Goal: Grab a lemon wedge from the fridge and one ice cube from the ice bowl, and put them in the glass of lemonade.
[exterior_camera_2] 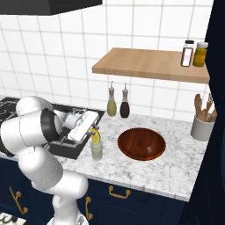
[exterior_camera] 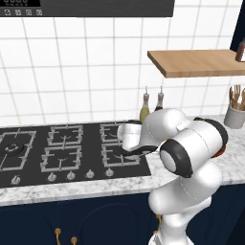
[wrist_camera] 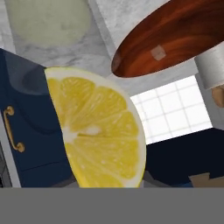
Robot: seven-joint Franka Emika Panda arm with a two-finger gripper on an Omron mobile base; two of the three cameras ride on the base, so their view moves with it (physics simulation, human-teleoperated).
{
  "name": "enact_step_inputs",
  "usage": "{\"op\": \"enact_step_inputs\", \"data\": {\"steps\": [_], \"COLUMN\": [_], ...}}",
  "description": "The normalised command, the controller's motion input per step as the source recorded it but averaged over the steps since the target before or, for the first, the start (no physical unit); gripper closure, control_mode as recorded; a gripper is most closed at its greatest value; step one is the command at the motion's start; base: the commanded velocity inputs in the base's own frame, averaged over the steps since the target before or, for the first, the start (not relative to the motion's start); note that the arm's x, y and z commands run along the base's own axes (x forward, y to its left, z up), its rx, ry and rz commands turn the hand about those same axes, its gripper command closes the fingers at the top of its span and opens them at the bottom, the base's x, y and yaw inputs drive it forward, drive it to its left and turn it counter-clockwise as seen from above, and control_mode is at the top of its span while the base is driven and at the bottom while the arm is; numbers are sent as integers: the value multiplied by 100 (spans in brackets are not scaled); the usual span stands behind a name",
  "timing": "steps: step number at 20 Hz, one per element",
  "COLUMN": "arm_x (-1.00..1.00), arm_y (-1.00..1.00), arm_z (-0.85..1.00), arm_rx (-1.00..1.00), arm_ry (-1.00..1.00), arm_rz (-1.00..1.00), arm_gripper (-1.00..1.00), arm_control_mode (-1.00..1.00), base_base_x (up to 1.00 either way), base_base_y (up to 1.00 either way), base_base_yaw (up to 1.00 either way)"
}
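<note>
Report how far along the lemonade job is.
Done: the lemon wedge is out of the fridge, pinched in the gripper. In hand: it is held just above the mouth of the glass of lemonade, not yet dropped in. Left: release the wedge, then take the one ice cube that lies in the ice bowl and add it.

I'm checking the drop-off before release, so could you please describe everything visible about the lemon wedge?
The lemon wedge is a bright yellow half-round slice with a pale rind edge, a whitish core and radiating juicy segments. It looks fresh and whole. The gripper is shut on it, holding it just above the mouth of the glass of lemonade, on the marble counter beside the ice bowl. Whether it touches the glass rim cannot be told.
</note>
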Motion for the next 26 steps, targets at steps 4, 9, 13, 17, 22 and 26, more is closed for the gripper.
{"op": "enact_step_inputs", "data": {"steps": [4,9,13,17,22,26], "arm_x": [0,0,-7,-32,-15,-28], "arm_y": [-6,0,0,0,0,0], "arm_z": [-27,-33,-24,26,16,33], "arm_rx": [-3,-5,-4,0,0,0], "arm_ry": [-2,-7,-8,-14,-4,-1], "arm_rz": [-2,-1,-1,0,-1,-1], "arm_gripper": [100,100,100,-100,-100,-100], "arm_control_mode": [-100,-100,-100,-100,-100,-100], "base_base_x": [0,0,0,0,0,0], "base_base_y": [0,0,0,0,0,0], "base_base_yaw": [0,0,0,0,0,0]}}
